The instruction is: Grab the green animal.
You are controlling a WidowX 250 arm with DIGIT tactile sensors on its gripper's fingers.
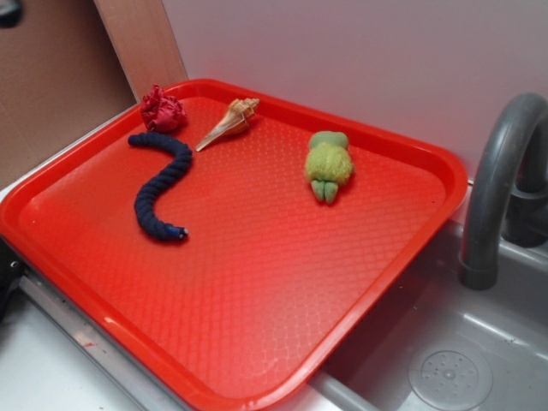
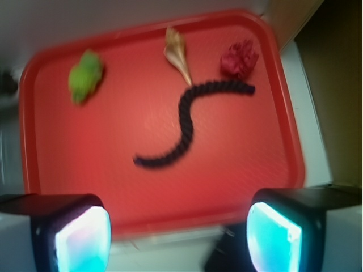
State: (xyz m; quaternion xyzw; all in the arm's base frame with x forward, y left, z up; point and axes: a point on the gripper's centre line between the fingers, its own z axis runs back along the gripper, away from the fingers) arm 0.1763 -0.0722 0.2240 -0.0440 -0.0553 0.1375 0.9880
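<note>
I saw the green animal (image 2: 85, 76) on the tray (image 2: 170, 221), well apart from my spread, empty gripper (image 2: 178, 238).

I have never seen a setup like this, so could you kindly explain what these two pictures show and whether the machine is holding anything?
Both pictures show one moment from two cameras. The exterior view looks from the side at a red tray resting beside a grey sink with a faucet. The wrist view comes from a camera mounted on the robot arm, looking down past its gripper; the two dark blocks with bright pads at the bottom are its fingers. They stand wide apart and hold nothing.

On the tray lie a fuzzy green animal, a dark blue braided rope, a red fabric ball and a tan seashell. The green animal lies apart from the others, untouched.
</note>
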